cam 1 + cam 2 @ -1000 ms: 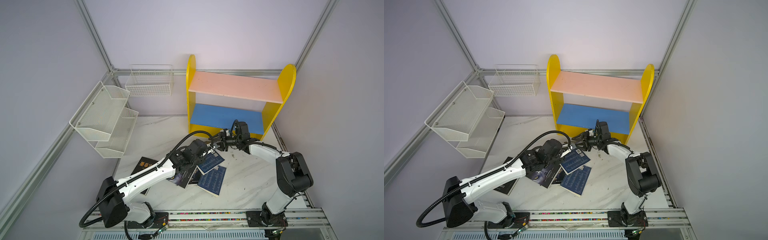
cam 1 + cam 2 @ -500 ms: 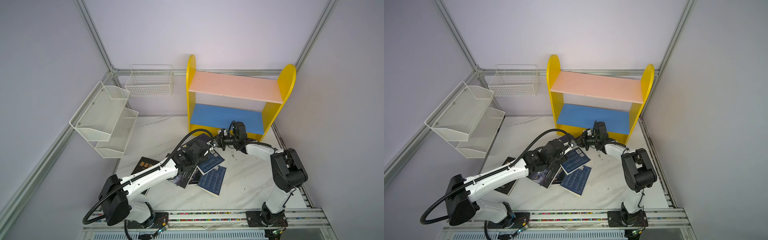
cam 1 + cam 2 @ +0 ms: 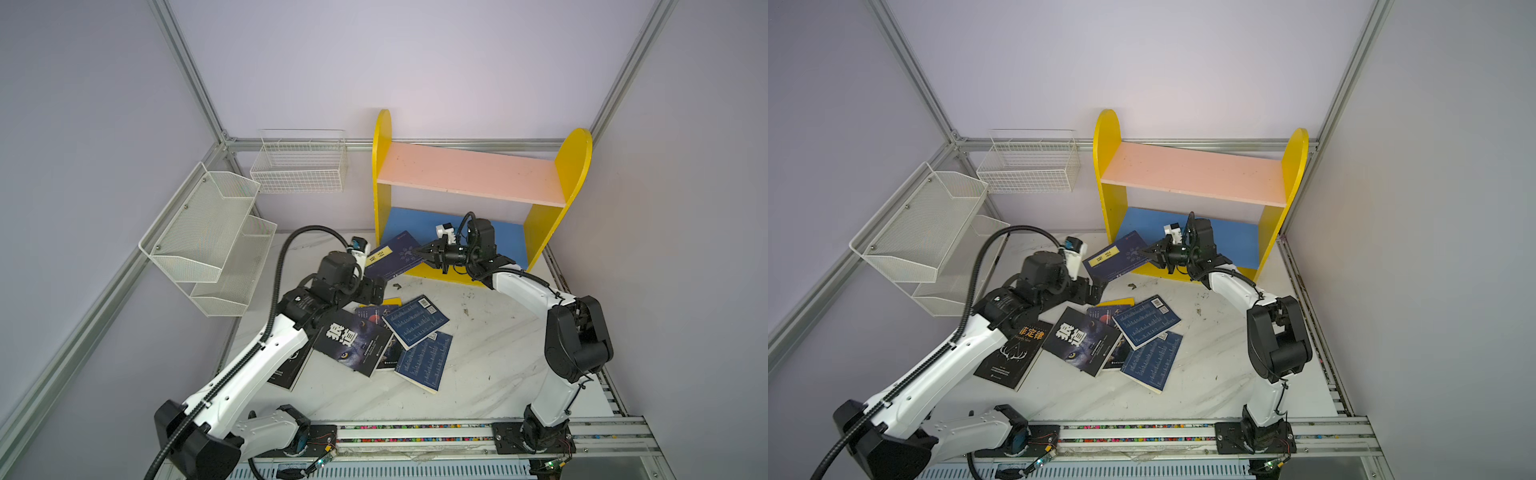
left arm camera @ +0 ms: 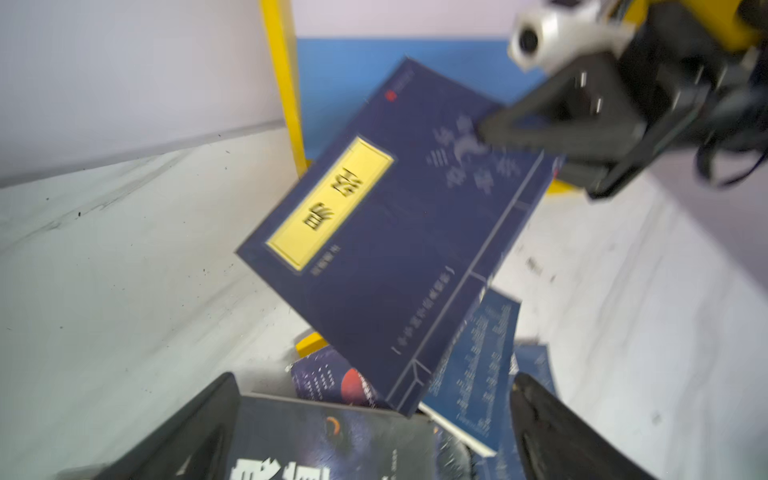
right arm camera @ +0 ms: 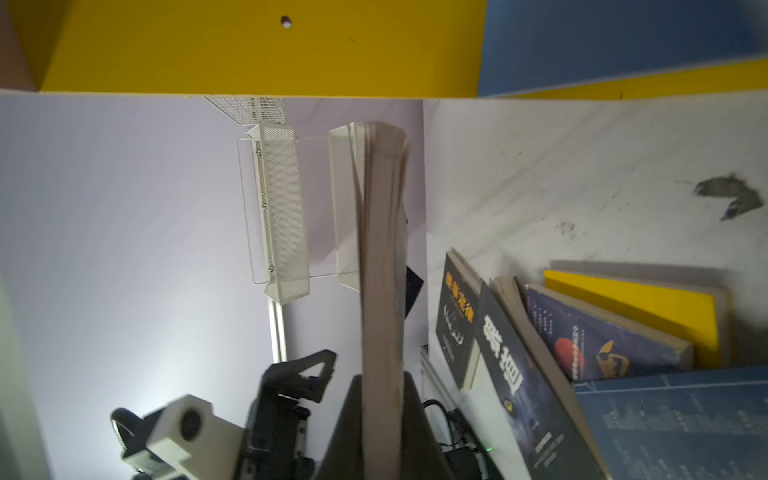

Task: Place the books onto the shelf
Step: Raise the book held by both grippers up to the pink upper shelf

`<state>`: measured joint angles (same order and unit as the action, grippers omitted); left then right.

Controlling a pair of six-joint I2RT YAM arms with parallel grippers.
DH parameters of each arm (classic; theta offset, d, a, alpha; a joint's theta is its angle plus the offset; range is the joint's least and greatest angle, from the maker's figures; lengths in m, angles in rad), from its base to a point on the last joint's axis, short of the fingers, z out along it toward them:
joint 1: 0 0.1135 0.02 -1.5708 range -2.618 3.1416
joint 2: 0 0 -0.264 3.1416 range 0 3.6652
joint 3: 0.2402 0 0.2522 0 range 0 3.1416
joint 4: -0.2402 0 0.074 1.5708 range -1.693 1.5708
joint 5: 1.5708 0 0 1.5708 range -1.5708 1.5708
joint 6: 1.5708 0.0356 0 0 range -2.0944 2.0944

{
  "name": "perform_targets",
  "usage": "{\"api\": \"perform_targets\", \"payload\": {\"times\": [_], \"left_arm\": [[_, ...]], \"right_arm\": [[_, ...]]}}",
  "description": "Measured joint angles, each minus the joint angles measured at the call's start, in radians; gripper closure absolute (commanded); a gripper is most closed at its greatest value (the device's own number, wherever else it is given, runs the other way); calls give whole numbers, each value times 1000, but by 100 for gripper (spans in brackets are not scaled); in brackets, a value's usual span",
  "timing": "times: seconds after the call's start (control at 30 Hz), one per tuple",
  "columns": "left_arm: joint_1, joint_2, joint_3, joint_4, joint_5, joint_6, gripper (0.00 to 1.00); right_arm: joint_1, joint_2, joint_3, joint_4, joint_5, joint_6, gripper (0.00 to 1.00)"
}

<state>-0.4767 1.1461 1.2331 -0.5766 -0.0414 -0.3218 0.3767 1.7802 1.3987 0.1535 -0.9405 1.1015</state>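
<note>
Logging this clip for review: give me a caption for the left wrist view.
Right gripper holds the navy book tilted before the shelf; left gripper open.

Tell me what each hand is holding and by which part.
The right hand is shut on the navy book, pinching the edge farthest from its yellow label. The left hand is open and holds nothing.

Book (image 3: 395, 257) before shelf (image 3: 469, 176); other books (image 3: 415, 323) on table (image 3: 498, 345).
</note>
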Motion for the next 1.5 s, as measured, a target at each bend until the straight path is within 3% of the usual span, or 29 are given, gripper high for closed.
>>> {"api": "perform_targets", "payload": {"times": [0.23, 0.4, 0.63, 0.9, 1.17, 1.5], "left_arm": [[319, -50, 119, 161, 336, -311, 0], [426, -1, 154, 305, 482, -476, 0], [428, 156, 224, 494, 575, -600, 0], [340, 324, 319, 685, 607, -724, 0], [212, 447, 418, 741, 578, -816, 7], [198, 525, 463, 684, 507, -871, 13]], "right_arm": [[66, -129, 72, -99, 71, -217, 96], [103, -213, 207, -148, 192, -360, 95], [106, -250, 368, -77, 495, -337, 95], [96, -48, 519, -53, 741, -232, 95], [94, 14, 494, -42, 856, -164, 95], [76, -74, 417, -8, 926, -154, 94]]}}
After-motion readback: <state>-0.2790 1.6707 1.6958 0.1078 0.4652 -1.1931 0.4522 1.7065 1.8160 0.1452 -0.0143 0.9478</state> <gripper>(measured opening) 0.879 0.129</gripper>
